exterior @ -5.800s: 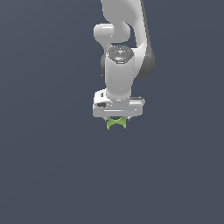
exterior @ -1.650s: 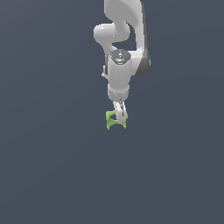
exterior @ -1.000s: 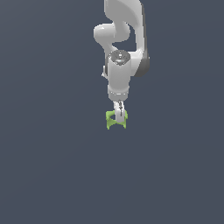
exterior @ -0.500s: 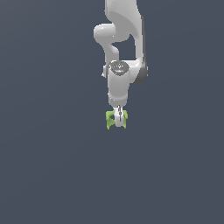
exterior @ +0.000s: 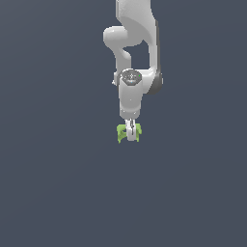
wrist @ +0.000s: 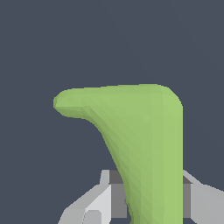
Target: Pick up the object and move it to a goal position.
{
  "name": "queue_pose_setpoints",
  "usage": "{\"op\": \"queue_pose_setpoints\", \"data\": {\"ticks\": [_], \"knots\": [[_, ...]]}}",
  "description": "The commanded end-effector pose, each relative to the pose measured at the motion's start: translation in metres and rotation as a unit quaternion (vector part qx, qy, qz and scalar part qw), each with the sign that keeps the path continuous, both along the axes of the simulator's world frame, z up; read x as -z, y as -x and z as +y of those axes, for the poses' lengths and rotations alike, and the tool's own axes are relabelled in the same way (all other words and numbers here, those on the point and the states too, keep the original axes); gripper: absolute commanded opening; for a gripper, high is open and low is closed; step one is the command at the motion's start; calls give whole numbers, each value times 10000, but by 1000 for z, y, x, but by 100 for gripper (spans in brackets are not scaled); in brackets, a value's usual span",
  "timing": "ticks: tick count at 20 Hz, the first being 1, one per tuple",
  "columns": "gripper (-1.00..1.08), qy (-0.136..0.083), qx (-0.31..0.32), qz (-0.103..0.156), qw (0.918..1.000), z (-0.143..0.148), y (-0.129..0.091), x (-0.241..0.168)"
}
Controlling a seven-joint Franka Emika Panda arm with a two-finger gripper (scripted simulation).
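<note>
below the white arm (exterior: 131, 91), the gripper (exterior: 130, 137) jaws clamp the lime-green object (exterior: 121, 132).

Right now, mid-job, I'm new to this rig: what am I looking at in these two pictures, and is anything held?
These are simulator renders. The exterior view, from a camera off the arm, shows one white robot arm reaching down over a plain dark grey surface. Its gripper is shut on the lime-green object, whose legs stick out on either side of the fingers. The wrist view comes from a camera on the wrist, so the same green piece fills the picture, clamped between the grey fingers. Nothing else shows on the surface.
</note>
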State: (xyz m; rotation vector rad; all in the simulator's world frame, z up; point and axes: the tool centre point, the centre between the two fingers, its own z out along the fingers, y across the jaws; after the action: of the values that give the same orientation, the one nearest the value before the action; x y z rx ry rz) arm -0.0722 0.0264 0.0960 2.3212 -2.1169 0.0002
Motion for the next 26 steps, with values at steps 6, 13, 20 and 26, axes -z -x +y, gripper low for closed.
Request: {"op": "queue_pose_setpoints", "data": {"ticks": [6, 13, 20, 26], "knots": [[-100, 0, -1, 1, 10000, 0, 0, 0], [-100, 2, 1, -1, 10000, -7, -6, -16], [-100, 6, 4, 0, 10000, -23, -22, -55], [-100, 10, 6, 1, 10000, -43, -42, -104]]}}
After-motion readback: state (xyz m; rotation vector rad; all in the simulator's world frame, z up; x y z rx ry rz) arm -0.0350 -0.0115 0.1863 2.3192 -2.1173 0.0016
